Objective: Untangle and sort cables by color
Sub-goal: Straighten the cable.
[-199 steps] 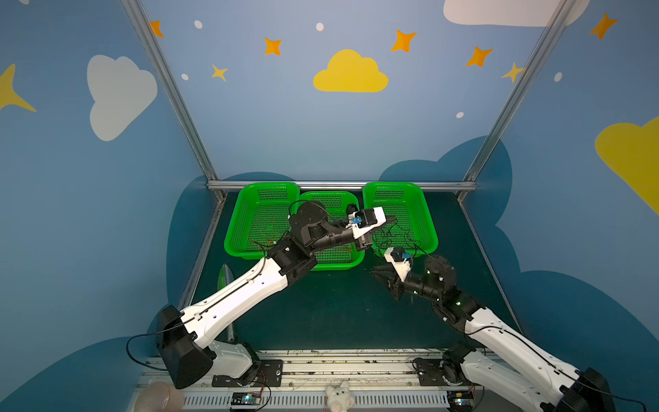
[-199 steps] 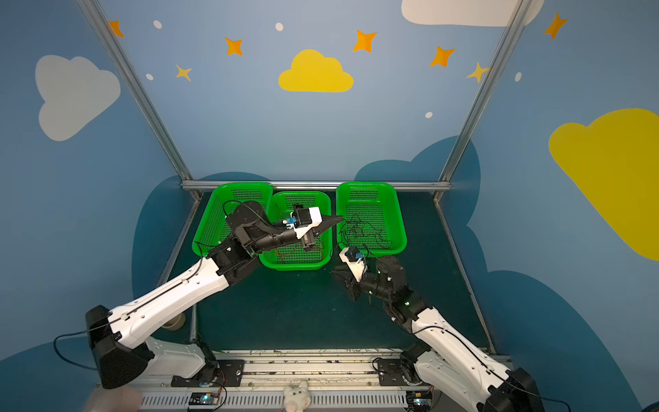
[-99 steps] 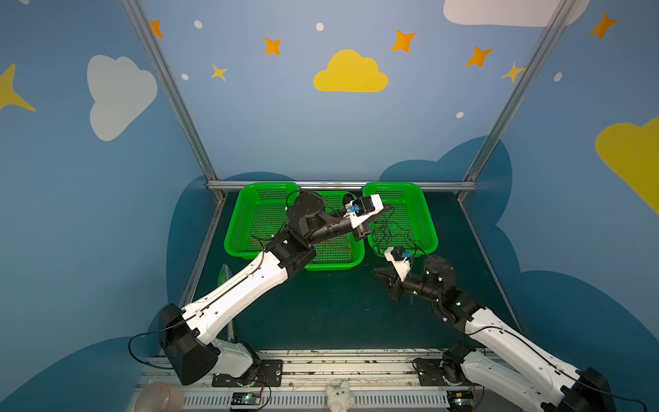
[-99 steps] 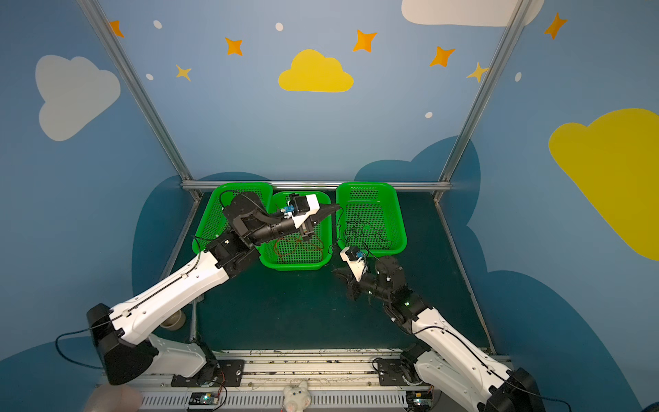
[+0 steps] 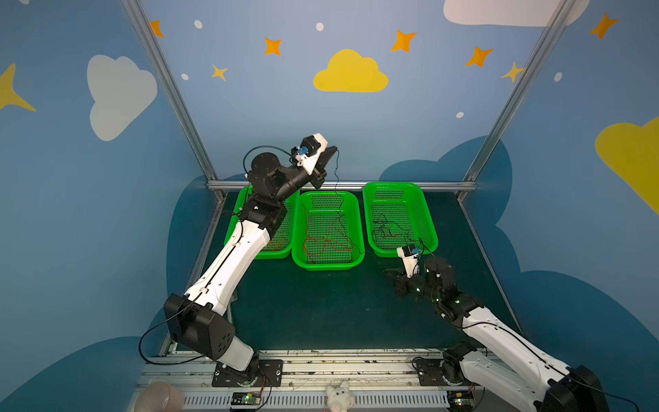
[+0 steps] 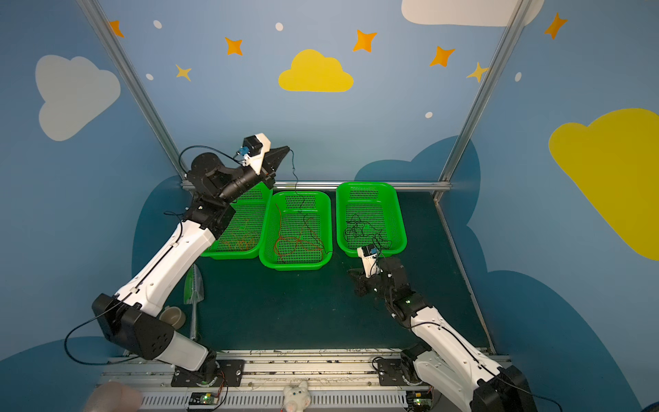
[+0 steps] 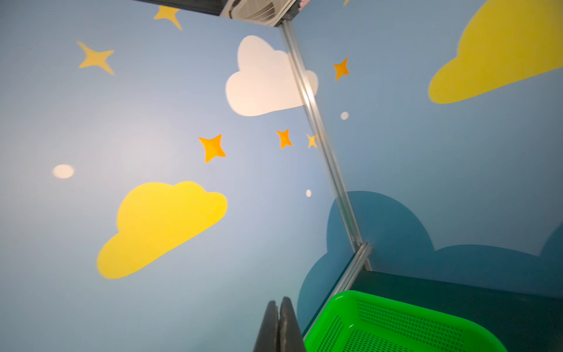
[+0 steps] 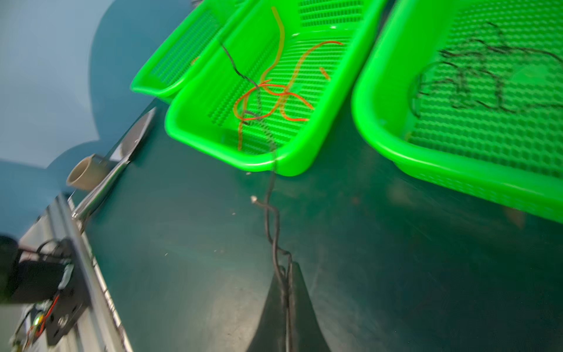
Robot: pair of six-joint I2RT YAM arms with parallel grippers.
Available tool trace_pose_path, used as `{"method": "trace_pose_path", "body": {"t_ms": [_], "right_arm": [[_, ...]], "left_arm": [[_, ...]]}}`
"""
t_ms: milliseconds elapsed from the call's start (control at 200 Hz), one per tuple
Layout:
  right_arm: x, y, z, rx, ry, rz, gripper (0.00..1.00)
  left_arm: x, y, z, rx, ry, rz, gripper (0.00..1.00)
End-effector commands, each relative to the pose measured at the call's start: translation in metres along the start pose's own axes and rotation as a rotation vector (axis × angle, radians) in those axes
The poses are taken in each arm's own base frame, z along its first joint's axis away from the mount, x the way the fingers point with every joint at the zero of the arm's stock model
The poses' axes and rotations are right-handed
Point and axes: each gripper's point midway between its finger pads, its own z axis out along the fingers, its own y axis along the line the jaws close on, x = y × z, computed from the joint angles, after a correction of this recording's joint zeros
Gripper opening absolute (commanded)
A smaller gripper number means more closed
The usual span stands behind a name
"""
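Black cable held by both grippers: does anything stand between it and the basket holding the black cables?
Yes. Between left gripper and right gripper, the black cable crosses the red cables inside the middle basket and drapes over its near rim. Whether it threads their loops is unclear. Nothing else blocks the right basket.

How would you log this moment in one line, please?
left gripper: raised, shut on black cable | right gripper: shut on black cable | red cables: middle basket
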Motion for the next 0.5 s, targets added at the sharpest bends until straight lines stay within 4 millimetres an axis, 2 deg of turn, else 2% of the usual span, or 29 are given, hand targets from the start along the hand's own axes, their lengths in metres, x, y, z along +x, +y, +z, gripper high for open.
{"method": "trace_pose_path", "body": {"t_ms": [0,140,295,395,496], "right_arm": [[0.007,-0.025,-0.007,0.092,0.018,0.1,0.0],[0.0,-0.049,-0.019,0.182,-0.003,0.171,0.0],[-0.009,-0.081,-0.035,0.271,-0.044,0.276,0.0],[-0.022,-0.095,-0.039,0.275,-0.096,0.353,0.0],[-0.045,-0.101,-0.042,0.279,-0.176,0.332,0.0]], "left_arm": [[-0.014,0.04,-0.012,-0.084,-0.03,-0.002,0.03],[0.005,0.088,-0.026,-0.175,0.016,-0.023,0.03],[0.036,0.119,-0.026,-0.206,0.094,-0.059,0.03],[0.053,0.116,-0.01,-0.146,0.107,-0.111,0.03],[0.063,0.095,0.015,-0.075,0.089,-0.138,0.03]]}}
